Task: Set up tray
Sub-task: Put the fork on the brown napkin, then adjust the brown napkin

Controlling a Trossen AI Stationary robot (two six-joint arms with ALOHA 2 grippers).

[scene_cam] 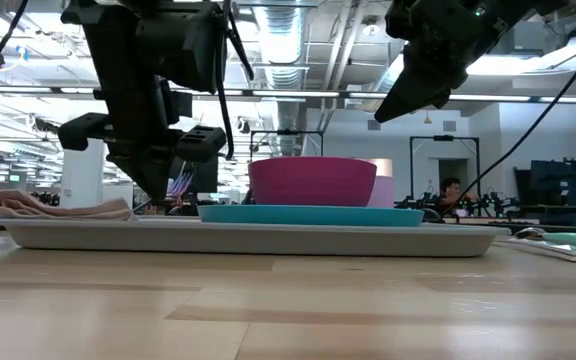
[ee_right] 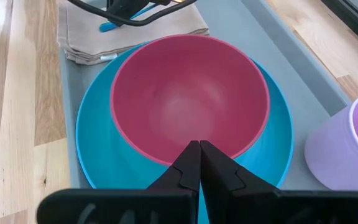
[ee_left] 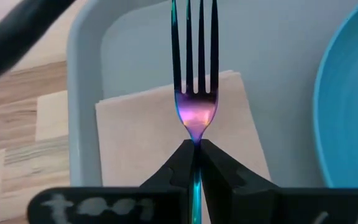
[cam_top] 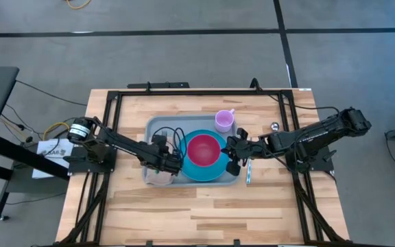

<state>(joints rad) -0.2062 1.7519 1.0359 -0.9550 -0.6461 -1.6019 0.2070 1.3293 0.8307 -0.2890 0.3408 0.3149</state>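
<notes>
The pale grey-blue tray (cam_top: 155, 127) lies mid-table. It carries a blue plate (cam_top: 214, 170) with a pink bowl (cam_top: 204, 147) on it, a lilac cup (cam_top: 225, 121) and a beige napkin (ee_left: 142, 137) at its near left corner. My left gripper (ee_left: 195, 144) is over the napkin, shut on an iridescent fork (ee_left: 195, 56). My right gripper (ee_right: 199, 152) hovers shut above the bowl's right edge (ee_right: 253, 124) and touches nothing. My left gripper pinches the fork's neck (ee_left: 195, 134), just behind the tines, between its two fingertips. The handle runs back between the fingers, so the fingers lie along the fork. The gripper slants downward, and the tines stick out ahead past the napkin, over the bare tray. Whether they touch it, I cannot tell.
A teal utensil (cam_top: 248, 171) lies on the wood just right of the tray. A small silver object (cam_top: 274, 126) sits farther back on the right. Bare wood (cam_top: 197, 213) stretches along the table's near side.
</notes>
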